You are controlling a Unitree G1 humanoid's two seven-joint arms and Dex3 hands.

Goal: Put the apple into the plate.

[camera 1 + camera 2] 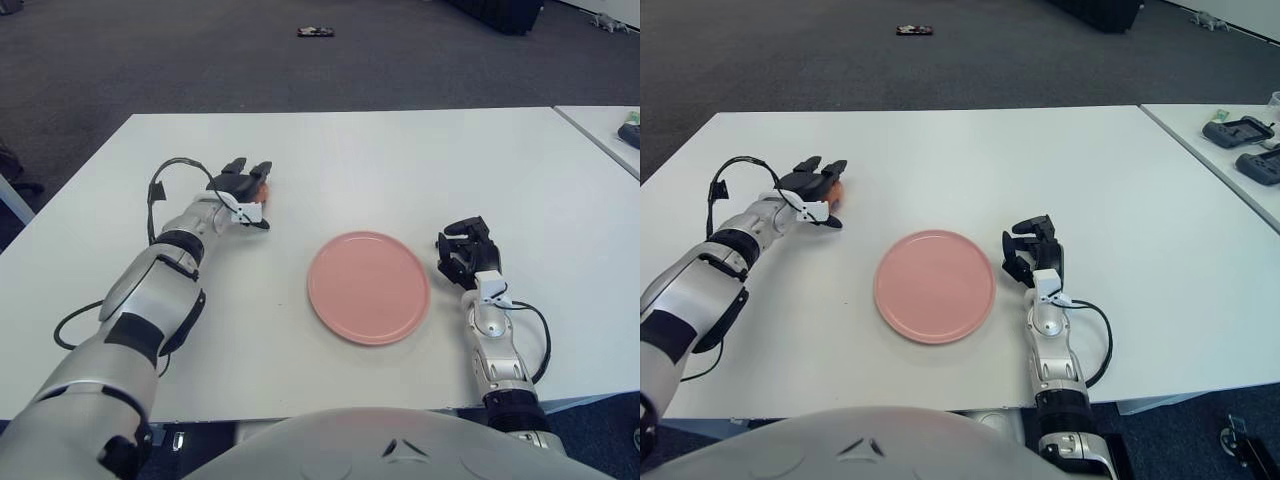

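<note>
Apple [836,191], seen only as a small orange-red patch, sits on the white table [400,170] under the left hand [240,189], well apart from the plate [369,287] and to its left. That plate is round, flat, smooth and pink, with nothing in it. The left hand's dark fingers [236,168] reach over and around the fruit, touching it; whether they are fully clamped on it I cannot tell. Just to the right of the plate shows the right hand [466,252], its black fingers [452,262] curled inward and holding nothing.
</note>
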